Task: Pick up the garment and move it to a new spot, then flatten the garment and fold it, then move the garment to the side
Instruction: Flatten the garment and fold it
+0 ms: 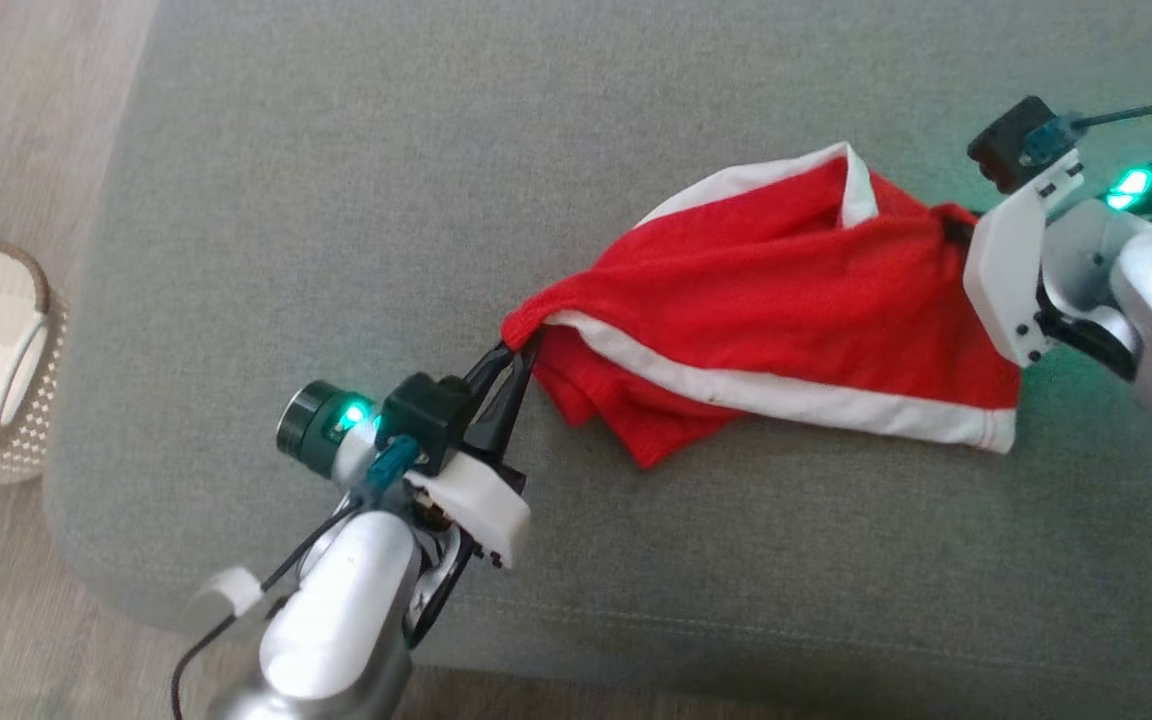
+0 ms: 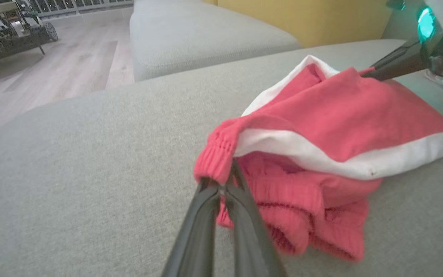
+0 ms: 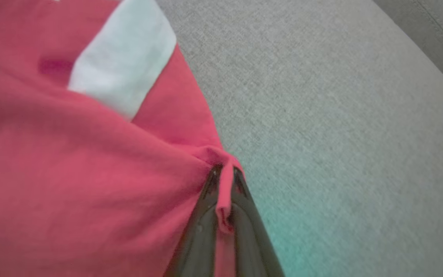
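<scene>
Left gripper [image 1: 525,351] pinching garment [image 1: 786,300] corner | right gripper [image 1: 953,228] pinching far corner | step: probably flatten | next: let go of garment

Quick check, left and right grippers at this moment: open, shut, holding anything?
Left gripper: closed, pinching the ribbed edge of the red garment.
Right gripper: closed, pinching a fold at the garment's other end.

We see a silver forearm [image 1: 336,620] ending in a white bracket [image 1: 471,505] with dark screws — beside that bracket a black camera block [image 1: 426,415], teal plug [image 1: 391,468], green-lit ring [image 1: 321,425]; beyond it, two long dark fingers [image 1: 508,398].
</scene>
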Robot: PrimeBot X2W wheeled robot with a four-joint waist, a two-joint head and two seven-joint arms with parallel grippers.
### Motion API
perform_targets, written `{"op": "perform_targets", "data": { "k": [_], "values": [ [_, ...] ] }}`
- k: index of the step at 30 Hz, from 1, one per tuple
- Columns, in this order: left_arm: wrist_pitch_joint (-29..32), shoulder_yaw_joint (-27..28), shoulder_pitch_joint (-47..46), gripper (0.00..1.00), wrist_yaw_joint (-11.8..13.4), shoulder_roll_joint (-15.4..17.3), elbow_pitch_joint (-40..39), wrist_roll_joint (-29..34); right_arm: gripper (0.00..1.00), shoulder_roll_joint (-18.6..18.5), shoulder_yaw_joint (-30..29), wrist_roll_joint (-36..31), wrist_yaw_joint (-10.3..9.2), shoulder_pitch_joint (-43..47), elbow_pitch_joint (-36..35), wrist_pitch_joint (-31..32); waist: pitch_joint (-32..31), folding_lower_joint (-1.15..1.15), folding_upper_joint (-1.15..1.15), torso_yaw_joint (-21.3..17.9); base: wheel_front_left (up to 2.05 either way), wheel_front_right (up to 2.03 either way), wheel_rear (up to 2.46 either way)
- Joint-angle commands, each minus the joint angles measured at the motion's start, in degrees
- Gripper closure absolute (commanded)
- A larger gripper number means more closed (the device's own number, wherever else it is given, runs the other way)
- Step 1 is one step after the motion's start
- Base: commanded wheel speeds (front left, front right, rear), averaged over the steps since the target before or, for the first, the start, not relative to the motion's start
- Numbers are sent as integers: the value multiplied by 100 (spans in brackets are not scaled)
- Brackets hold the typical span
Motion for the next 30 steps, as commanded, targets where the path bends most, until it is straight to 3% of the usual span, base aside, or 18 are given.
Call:
{"op": "perform_targets", "data": {
  "k": [1,2,4,5,7,22,26,29,30],
  "values": [
    [-45,116,-269,100,69,47,-13,-16,13,69,3,-157,-3,-157,187,-271,121,0,0,0,0,0,0],
    [-45,87,-328,100,81,47,73,-9,0,157,-7,-230,-3,-201,407,-413,143,0,0,-15,0,0,0],
    [-45,43,-413,100,106,47,215,-5,0,343,-87,-353,-3,-275,849,-689,162,0,0,-54,0,0,0],
    [-45,37,-443,82,132,47,262,0,0,438,-121,-420,-3,-306,1040,-826,153,0,0,-83,0,0,0],
    [-45,65,-460,0,197,47,305,-10,0,616,-198,-537,-3,-349,1364,-1099,104,0,0,-152,0,0,0],
    [-45,1130,558,0,467,63,-414,-493,0,1528,-1369,-561,-3,428,2498,-3214,-1080,0,0,-689,0,0,0],
    [-45,1505,1110,0,535,56,-851,-713,0,1746,-1918,-568,-3,939,2455,-3410,-1358,0,0,-840,0,0,0],
    [-45,1745,1485,0,598,51,-1112,-897,0,1790,-2671,-722,-3,1438,1884,-3420,-1465,0,0,-956,0,0,0],
    [-45,1745,1485,0,598,51,-1112,-897,0,1790,-2671,-722,-3,1438,1884,-3420,-1465,0,0,-956,0,0,0]
  ]
}}
